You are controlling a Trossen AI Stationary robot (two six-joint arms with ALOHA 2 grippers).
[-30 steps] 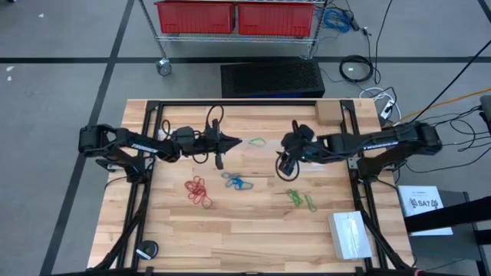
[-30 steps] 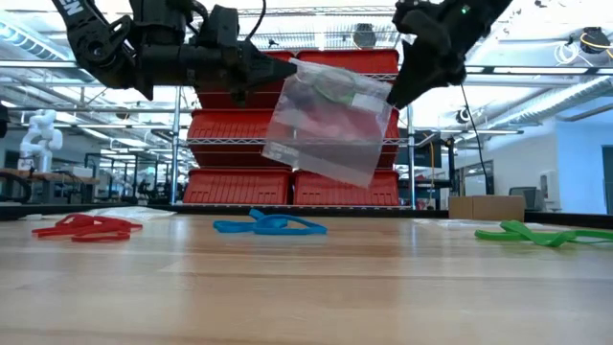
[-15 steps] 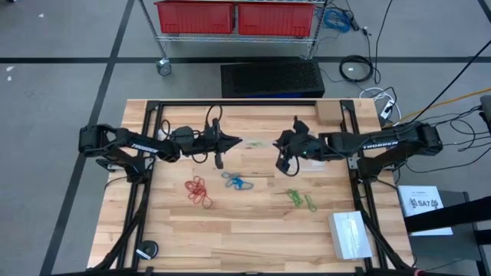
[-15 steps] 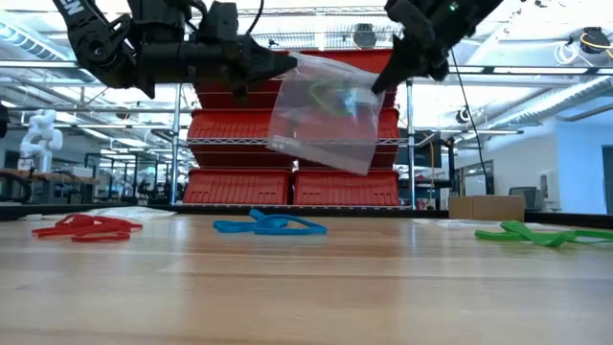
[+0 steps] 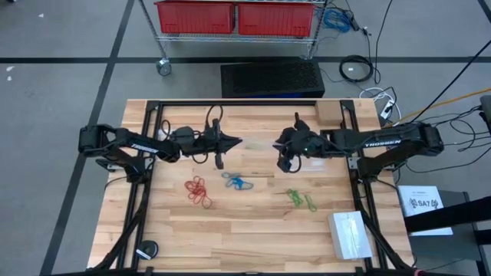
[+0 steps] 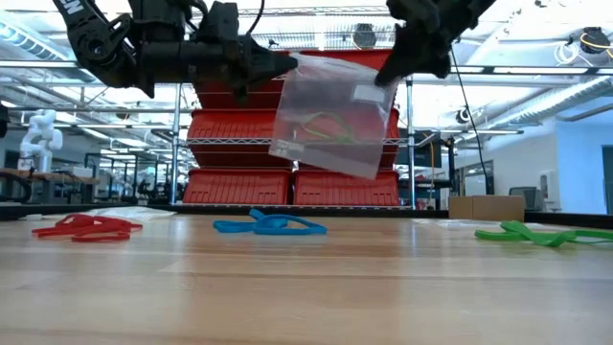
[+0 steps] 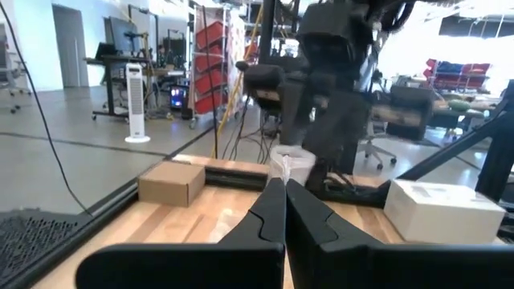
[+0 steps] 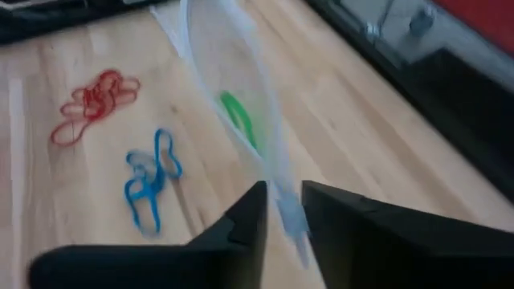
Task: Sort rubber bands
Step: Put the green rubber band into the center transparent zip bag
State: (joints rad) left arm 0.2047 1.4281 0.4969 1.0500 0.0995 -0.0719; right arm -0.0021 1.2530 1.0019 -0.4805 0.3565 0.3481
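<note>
clear plastic bag (image 6: 330, 120) hung stretched between the shut left end effector (image 6: 285, 63) and the right end effector (image 6: 393, 69) pinching its rim, keeping green bands (image 6: 324, 126) inside, other rubber bands (image 6: 268, 225) on the bench (image 6: 306, 287).

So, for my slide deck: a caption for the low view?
Both claws hold a clear bag aloft above red, blue and green rubber bands.

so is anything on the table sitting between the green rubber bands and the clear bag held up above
Nothing visible does. The green rubber bands lie on bare wood, apart from the blue rubber bands. The clear plastic bag hangs above between the left gripper and right gripper.
</note>
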